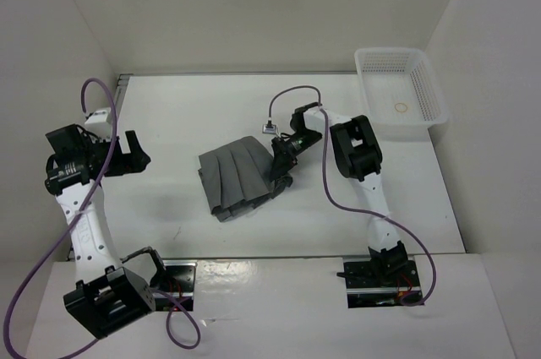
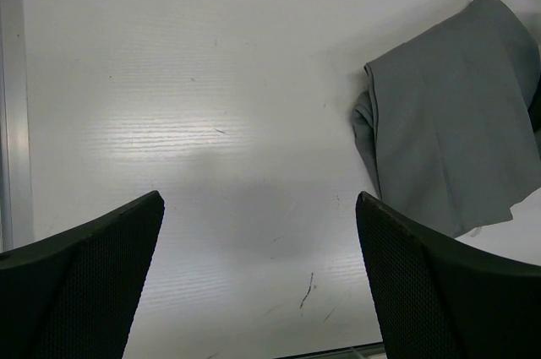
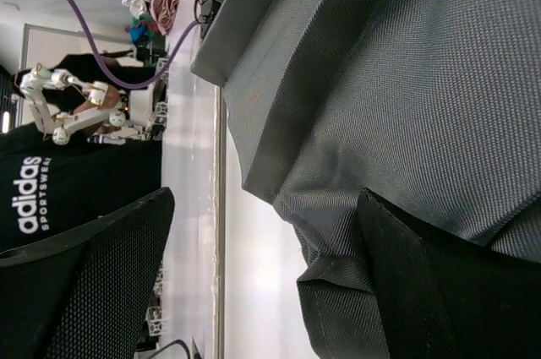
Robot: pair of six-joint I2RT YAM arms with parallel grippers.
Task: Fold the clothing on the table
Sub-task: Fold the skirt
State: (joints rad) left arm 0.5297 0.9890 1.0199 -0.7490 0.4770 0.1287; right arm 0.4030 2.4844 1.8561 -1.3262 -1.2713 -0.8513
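Observation:
The clothing [image 1: 237, 177], a grey pleated skirt, lies folded into a compact bundle in the middle of the white table [image 1: 186, 114]. My right gripper [image 1: 279, 169] is at the bundle's right edge, open. In the right wrist view the fabric [image 3: 406, 80] fills the upper right, and a hem corner reaches into the gap of the right gripper [image 3: 264, 194]; one finger [image 3: 439, 291] lies against the cloth. My left gripper [image 1: 135, 152] hovers far to the left, open and holding nothing. In its own view the left gripper [image 2: 258, 198] frames bare table [image 2: 211, 80], with the skirt [image 2: 456, 131] at the upper right.
A white mesh basket [image 1: 401, 93] stands at the back right corner with a small ring [image 1: 401, 107] inside. A metal rail [image 2: 13, 122] runs along the table's left edge. White walls enclose the back and both sides.

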